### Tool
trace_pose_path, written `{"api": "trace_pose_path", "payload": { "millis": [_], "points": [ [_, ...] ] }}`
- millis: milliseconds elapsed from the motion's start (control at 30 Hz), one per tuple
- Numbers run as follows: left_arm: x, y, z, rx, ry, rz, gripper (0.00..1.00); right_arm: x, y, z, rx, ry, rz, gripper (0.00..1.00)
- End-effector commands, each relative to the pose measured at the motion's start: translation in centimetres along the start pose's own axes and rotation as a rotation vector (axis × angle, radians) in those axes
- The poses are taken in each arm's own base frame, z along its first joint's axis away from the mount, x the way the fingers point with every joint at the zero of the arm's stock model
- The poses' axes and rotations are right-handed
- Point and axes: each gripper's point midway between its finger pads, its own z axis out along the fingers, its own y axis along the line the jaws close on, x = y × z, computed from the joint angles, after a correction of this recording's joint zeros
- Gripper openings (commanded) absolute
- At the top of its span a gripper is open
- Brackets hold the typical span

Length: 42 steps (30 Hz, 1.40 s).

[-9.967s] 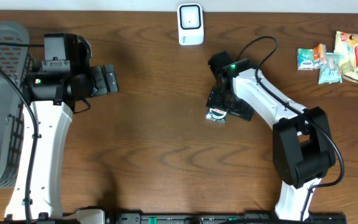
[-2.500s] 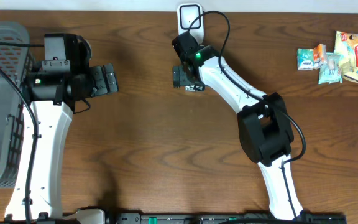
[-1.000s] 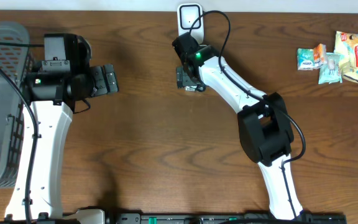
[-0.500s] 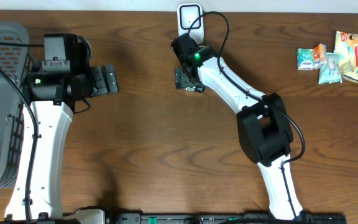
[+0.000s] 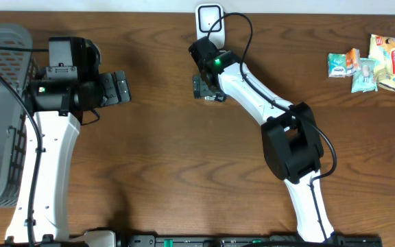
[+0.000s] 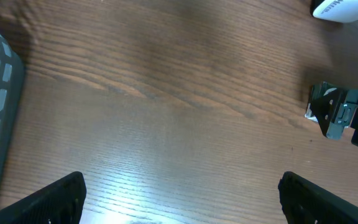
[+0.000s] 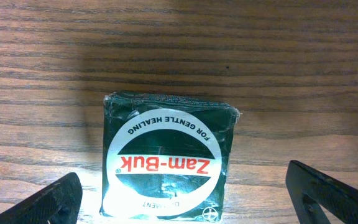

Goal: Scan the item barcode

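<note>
Right wrist view: right gripper (image 7: 185,193) open; Zam-Buk box (image 7: 166,155) lies loose between fingers (image 7: 48,199); crooked pinch could shove it; scanner (image 5: 210,26) could miss barcode.

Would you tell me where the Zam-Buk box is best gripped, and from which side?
Probably grip the Zam-Buk box across its two straight side edges, coming from straight above: it lies flat, label up, between the fingers of the open right gripper.
</note>
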Motion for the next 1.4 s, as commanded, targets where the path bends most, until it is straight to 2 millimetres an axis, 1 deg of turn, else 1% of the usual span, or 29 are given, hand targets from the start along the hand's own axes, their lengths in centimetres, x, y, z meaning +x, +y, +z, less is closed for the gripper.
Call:
{"api": "trace_pose_path", "payload": {
  "millis": [0, 267, 333, 533, 600, 733, 867, 967, 1067, 1133, 1233, 1333, 1367],
  "points": [
    [0.0, 0.3, -0.1, -0.010, -0.001, 0.000, 0.97, 0.2, 0.2, 0.2, 0.007, 0.004, 0.012, 0.99],
    [0.0, 0.3, -0.1, -0.010, -0.001, 0.000, 0.97, 0.1, 0.1, 0.2, 0.009, 0.001, 0.012, 0.99],
    [0.0, 0.3, -0.1, -0.010, -0.001, 0.000, 0.98, 0.0, -0.2, 0.3, 0.022, -0.006, 0.014, 0.99],
    [0.0, 0.3, -0.1, -0.010, -0.001, 0.000, 0.98, -1.0, -2.1, 0.2, 0.108, -0.049, 0.023, 0.99],
    [0.0, 0.3, -0.1, -0.010, -0.001, 0.000, 0.98, -1.3, -3.4, 0.4, 0.130, -0.047, 0.040, 0.99],
    [0.0, 0.3, -0.1, -0.010, -0.001, 0.000, 0.98, -1.4, -4.7, 1.0, 0.083, 0.001, 0.088, 0.99],
    [0.0, 0.3, -0.1, -0.010, -0.001, 0.000, 0.98, -1.4, -4.7, 1.5, -0.029, 0.059, 0.136, 0.99],
    [0.0, 0.3, -0.1, -0.010, -0.001, 0.000, 0.97, -1.6, -5.1, 1.6, -0.044, 0.067, 0.144, 0.99],
    [0.0, 0.3, -0.1, -0.010, -0.001, 0.000, 0.98, -1.6, -5.0, 1.6, -0.050, 0.067, 0.144, 0.99],
    [0.0, 0.3, -0.1, -0.010, -0.001, 0.000, 0.98, -1.3, -4.6, 1.5, -0.061, 0.077, 0.140, 0.99],
    [0.0, 0.3, -0.1, -0.010, -0.001, 0.000, 0.98, -0.6, -4.9, 1.8, -0.051, 0.099, 0.162, 0.99],
    [0.0, 0.3, -0.1, -0.010, -0.001, 0.000, 0.98, 0.2, -4.8, 2.4, -0.050, 0.123, 0.233, 0.99],
    [0.0, 0.3, -0.1, -0.010, -0.001, 0.000, 0.98, 0.5, -4.4, 2.9, -0.076, 0.125, 0.239, 0.99]
  ]
}}
